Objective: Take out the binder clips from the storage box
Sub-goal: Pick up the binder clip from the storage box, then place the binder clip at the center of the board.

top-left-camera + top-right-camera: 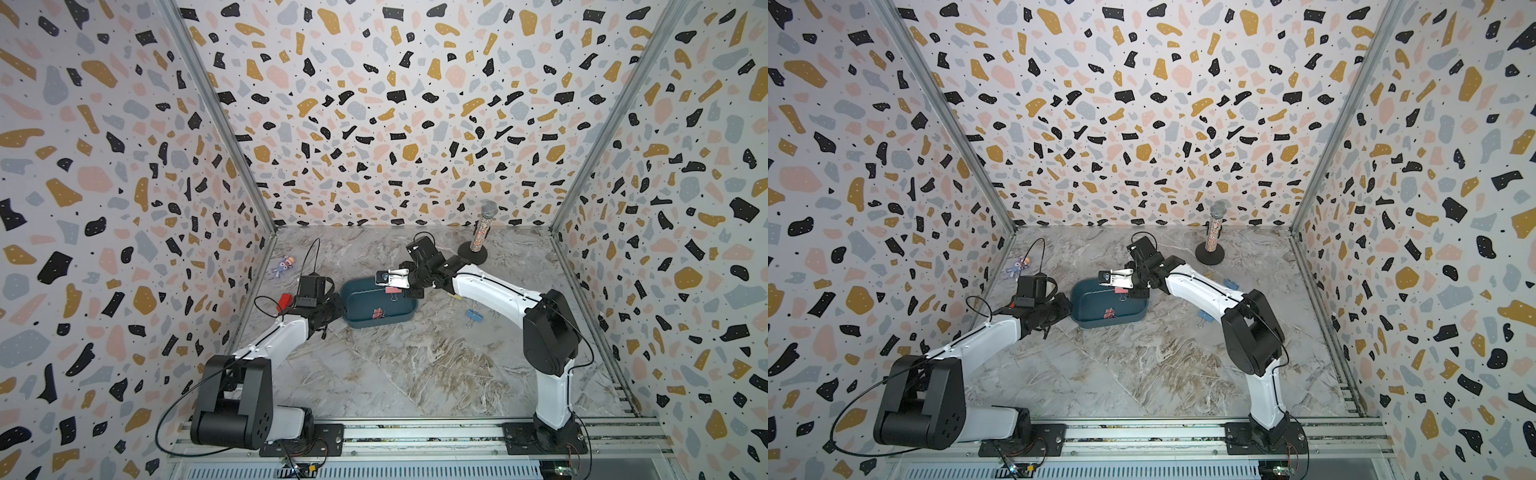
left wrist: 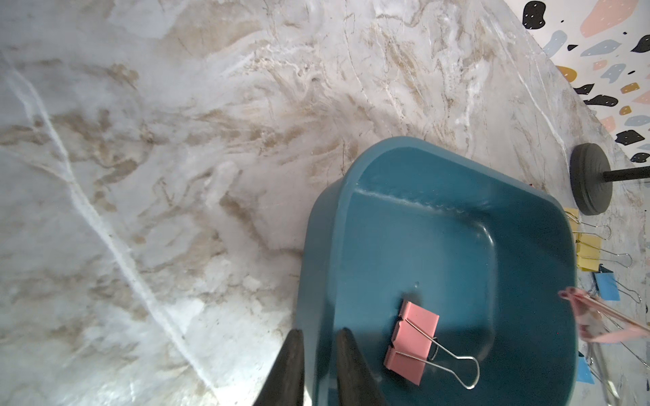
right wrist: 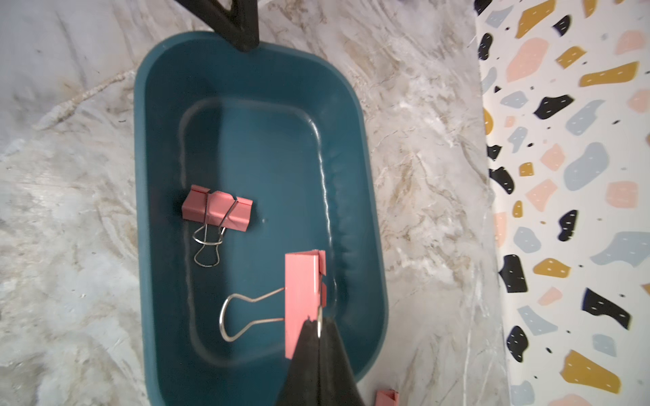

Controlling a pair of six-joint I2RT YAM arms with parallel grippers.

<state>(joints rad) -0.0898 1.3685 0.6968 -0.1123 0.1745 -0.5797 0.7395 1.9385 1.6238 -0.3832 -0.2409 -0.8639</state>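
Careful, your right gripper (image 3: 318, 328) pinches the pink binder clip (image 3: 302, 298) by its wire handle alone, above the storage box (image 3: 158, 158) your left gripper (image 2: 320, 334) clamps, so a jerk could drop it.

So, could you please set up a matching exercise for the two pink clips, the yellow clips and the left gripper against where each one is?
Column 1
1. raised pink clip
2. lying pink clip
3. yellow clips
4. left gripper

Column 2
A. on the table, outside the storage box
B. clamped on the storage box wall
C. on the storage box floor
D. pinched by its wire handle in the right gripper

Pairs: 1-D, 2-C, 3-A, 4-B
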